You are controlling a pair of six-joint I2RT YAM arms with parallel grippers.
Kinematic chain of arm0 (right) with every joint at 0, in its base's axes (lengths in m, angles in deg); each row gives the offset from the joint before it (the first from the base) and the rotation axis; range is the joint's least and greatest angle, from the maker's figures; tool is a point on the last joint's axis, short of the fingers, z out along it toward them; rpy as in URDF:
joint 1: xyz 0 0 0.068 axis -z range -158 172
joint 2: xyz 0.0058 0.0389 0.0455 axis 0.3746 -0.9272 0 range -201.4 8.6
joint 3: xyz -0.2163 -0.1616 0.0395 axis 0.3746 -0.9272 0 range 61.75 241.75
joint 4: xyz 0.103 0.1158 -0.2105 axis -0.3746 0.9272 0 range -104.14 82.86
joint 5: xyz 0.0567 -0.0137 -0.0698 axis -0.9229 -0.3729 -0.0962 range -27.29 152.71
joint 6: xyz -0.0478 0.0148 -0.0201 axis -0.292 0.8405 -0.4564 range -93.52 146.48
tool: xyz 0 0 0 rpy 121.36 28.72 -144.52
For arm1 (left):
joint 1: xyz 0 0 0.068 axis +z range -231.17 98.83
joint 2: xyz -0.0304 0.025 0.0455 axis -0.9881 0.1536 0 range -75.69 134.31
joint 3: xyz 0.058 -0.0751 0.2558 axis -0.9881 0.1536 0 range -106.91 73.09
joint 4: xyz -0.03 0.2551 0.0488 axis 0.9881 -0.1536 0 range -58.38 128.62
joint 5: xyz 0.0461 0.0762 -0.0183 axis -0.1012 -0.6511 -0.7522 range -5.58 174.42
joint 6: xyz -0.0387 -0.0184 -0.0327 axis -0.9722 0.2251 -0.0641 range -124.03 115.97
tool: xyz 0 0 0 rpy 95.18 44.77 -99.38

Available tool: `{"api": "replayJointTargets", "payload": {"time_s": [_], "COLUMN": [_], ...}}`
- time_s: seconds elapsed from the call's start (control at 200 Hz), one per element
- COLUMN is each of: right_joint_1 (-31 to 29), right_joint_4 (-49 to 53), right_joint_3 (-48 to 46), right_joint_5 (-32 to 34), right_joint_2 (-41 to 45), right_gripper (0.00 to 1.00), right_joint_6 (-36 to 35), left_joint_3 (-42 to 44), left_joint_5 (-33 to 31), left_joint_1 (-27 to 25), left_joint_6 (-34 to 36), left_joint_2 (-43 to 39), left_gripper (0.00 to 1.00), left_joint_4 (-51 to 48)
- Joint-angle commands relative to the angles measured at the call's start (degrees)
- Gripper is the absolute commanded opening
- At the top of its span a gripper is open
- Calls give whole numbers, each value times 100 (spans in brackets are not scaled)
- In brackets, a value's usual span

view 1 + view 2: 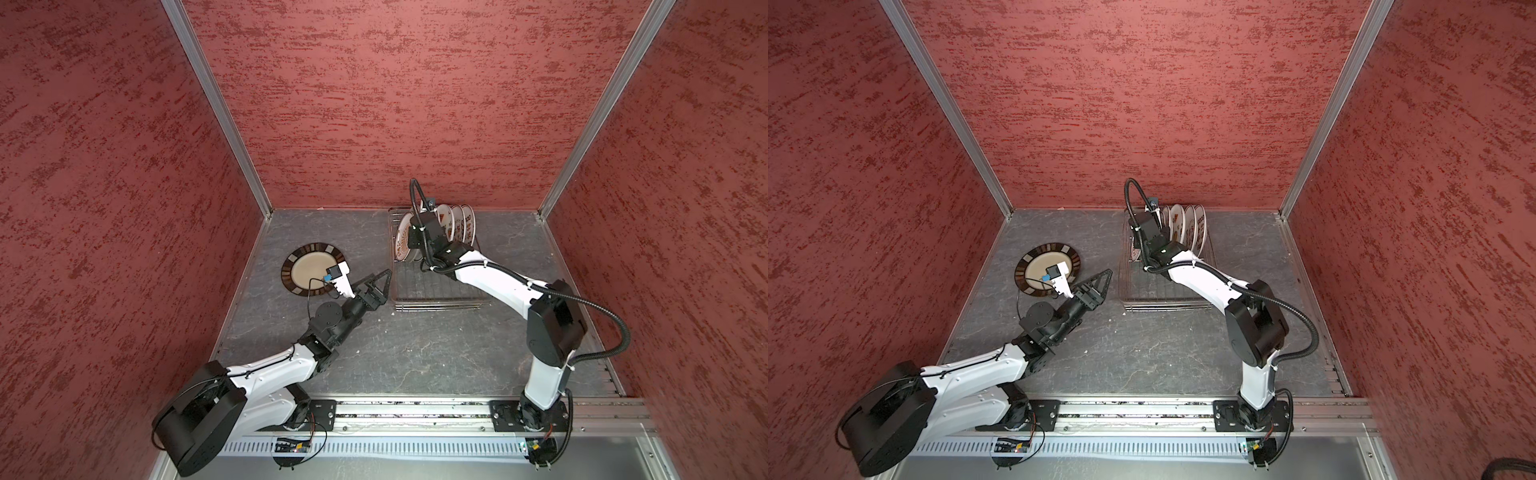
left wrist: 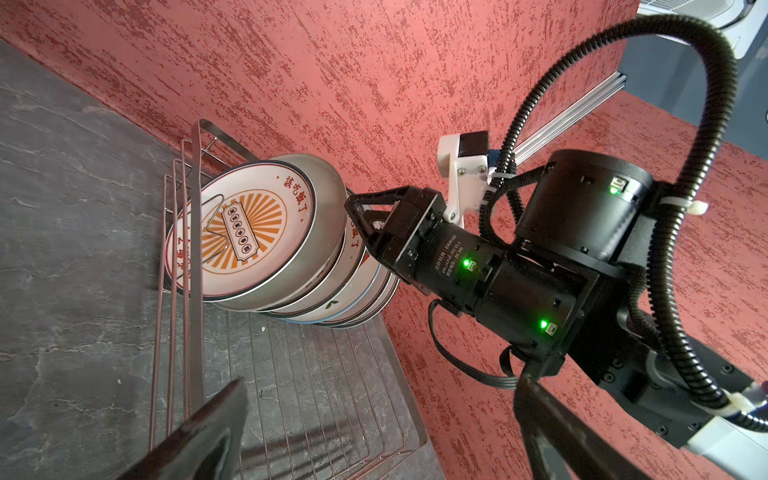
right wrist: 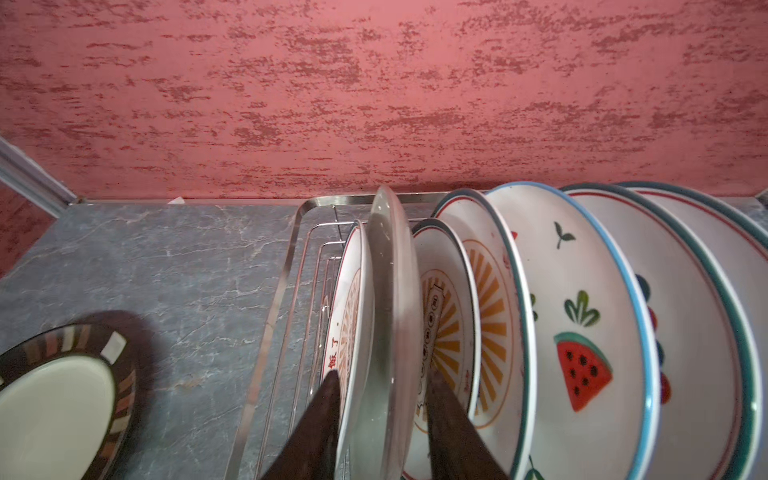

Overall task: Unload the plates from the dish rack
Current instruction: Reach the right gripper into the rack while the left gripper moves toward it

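Right gripper (image 3: 382, 376): positioned over the plates at the far end of the dish rack, one dark finger on each side of the grey-backed plate. Jaws narrowed; whether they press on the plate cannot be determined.
Grey-backed plate (image 3: 392, 291): upright, second in the row, between a red-character plate (image 3: 353, 299) and a small sunburst plate (image 3: 446, 316).
Left gripper (image 1: 384, 286): fully spread, holding nothing. Sits left of centre in both top views, between the striped plate and the rack, touching neither.
Plates (image 1: 457, 224): stand on edge, close together, in the far end of the rack just right of centre in both top views. One carries a watermelon print (image 3: 582, 370).
Dish rack (image 1: 436, 305): silver wire, resting on the grey table (image 1: 415, 353) beside the back wall.
Striped plate (image 1: 303, 268): lies flat on the table left of the rack, apart from it. Dark banded rim, cream centre.
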State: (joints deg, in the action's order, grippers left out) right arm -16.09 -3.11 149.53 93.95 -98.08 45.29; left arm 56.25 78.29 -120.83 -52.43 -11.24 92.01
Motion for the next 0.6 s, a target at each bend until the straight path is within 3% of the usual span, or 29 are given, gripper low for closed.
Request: {"api": "replayJointTargets", "payload": {"time_s": [0.0, 0.256, 0.386, 0.596], "right_joint_1": [29, 29, 29, 29], "right_joint_4": [373, 892, 1284, 1330], "right_joint_3": [331, 1187, 1679, 1857], "right_joint_5": [610, 730, 1122, 1408], "right_joint_2": [-128, -845, -1239, -1463], "right_gripper": [33, 24, 21, 15], "right_joint_6": [-75, -235, -220, -193], "left_joint_3": [-198, -267, -236, -349], "left_joint_5": [6, -248, -135, -34], "left_joint_1": [-24, 9, 11, 13], "left_joint_6": [6, 217, 240, 265], "left_joint_2": [116, -75, -142, -10], "left_gripper": [99, 100, 99, 100], "left_joint_4": [143, -343, -324, -382]}}
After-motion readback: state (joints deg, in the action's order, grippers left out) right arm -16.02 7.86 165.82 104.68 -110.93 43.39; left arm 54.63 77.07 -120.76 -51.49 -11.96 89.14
